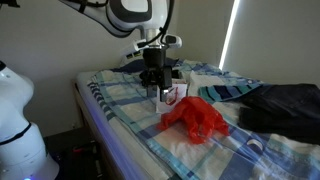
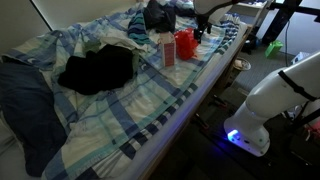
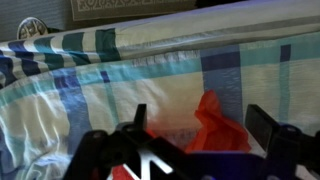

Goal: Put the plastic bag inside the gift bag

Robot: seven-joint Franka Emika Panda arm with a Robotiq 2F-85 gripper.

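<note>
A crumpled red plastic bag (image 1: pixel 197 119) lies on the plaid bedsheet. It also shows in an exterior view (image 2: pixel 186 44). A small white and red gift bag (image 1: pixel 174 95) stands upright right beside it, seen too in an exterior view (image 2: pixel 167 52). My gripper (image 1: pixel 155 88) hangs low over the bed next to the gift bag. In the wrist view the gripper (image 3: pixel 200 125) is open, and the red plastic bag (image 3: pixel 218 128) lies below and between the fingers. Nothing is held. A red surface at the lower left (image 3: pixel 140 168) looks like part of the plastic bag.
A black garment (image 1: pixel 285 105) lies on the bed beyond the bags, also in an exterior view (image 2: pixel 100 68). More clothes are heaped near the headboard (image 2: pixel 155 15). A white rounded machine (image 2: pixel 280 95) stands on the floor beside the bed edge (image 1: pixel 100 125).
</note>
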